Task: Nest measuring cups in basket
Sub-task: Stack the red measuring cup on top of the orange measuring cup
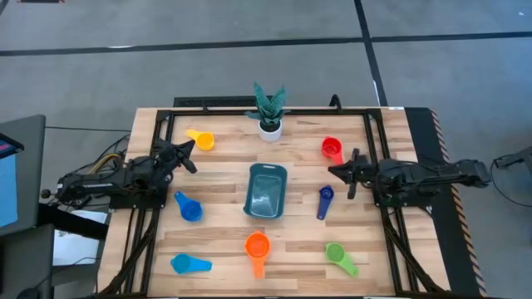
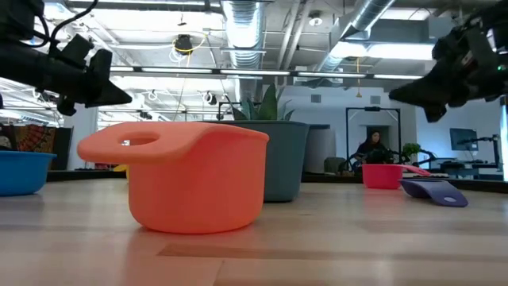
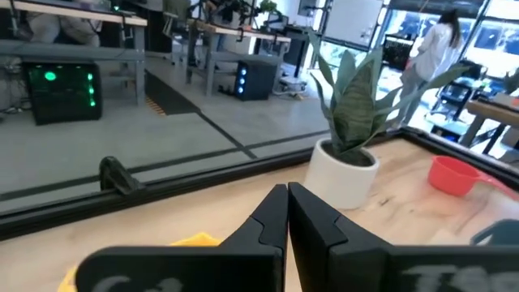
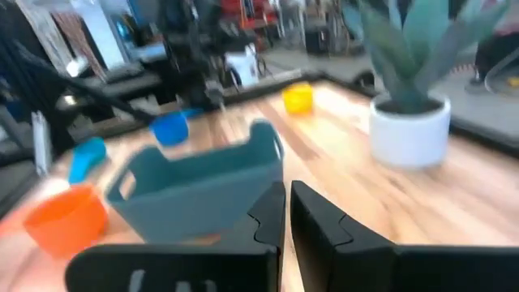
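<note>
The dark teal basket (image 1: 266, 193) stands at the table's middle with nothing in it that I can see. Around it, each cup sits alone on the wood: yellow (image 1: 202, 139), red (image 1: 332, 149), blue (image 1: 189, 208), dark blue (image 1: 324, 202), orange (image 1: 258, 247), green (image 1: 339, 256) and light blue (image 1: 189, 264). My left gripper (image 1: 189, 156) hovers shut at the left edge, between the yellow and blue cups. My right gripper (image 1: 337, 172) hovers slightly open at the right edge, between the red and dark blue cups. Both point level toward the middle, well above the wood.
A small white pot with a green plant (image 1: 269, 112) stands at the far edge, behind the basket. A dark metal frame (image 1: 376, 141) runs along the table's sides. There is bare wood between the cups and the basket.
</note>
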Robot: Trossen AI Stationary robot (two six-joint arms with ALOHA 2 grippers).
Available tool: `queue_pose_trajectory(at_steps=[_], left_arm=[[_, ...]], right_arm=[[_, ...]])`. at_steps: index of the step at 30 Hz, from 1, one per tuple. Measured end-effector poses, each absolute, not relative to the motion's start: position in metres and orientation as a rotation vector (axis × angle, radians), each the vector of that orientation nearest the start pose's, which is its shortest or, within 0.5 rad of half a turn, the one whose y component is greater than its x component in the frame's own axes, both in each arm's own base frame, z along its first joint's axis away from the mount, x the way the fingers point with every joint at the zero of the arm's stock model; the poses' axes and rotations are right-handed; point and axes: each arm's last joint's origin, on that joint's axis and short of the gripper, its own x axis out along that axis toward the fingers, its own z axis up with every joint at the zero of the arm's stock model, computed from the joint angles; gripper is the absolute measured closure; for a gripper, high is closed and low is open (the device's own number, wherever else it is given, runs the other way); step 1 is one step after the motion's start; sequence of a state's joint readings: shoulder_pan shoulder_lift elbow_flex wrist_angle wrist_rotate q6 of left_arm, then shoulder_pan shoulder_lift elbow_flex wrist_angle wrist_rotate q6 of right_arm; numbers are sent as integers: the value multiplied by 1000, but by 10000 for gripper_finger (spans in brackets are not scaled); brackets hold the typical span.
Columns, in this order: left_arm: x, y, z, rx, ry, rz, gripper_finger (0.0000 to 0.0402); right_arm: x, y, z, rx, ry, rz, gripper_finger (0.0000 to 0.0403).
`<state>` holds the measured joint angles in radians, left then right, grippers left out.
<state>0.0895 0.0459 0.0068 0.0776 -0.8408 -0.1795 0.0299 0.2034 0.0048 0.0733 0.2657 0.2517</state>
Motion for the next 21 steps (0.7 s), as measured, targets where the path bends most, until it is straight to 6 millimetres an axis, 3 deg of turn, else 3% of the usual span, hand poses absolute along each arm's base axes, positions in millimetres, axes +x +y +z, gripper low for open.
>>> queue_pose_trajectory(at_steps=[8, 14, 17, 21], left_arm=[[90, 31, 164, -137, -49, 1022, 401], [92, 31, 163, -172, -58, 965, 401], [93, 30, 164, -175, -60, 954, 401], [93, 30, 164, -175, -60, 953, 401]], right_arm=[[116, -1, 145, 231, 197, -261, 355], [118, -5, 147, 223, 154, -423, 355], [120, -6, 160, 154, 113, -434, 355], [124, -3, 200, 85, -71, -409, 361]])
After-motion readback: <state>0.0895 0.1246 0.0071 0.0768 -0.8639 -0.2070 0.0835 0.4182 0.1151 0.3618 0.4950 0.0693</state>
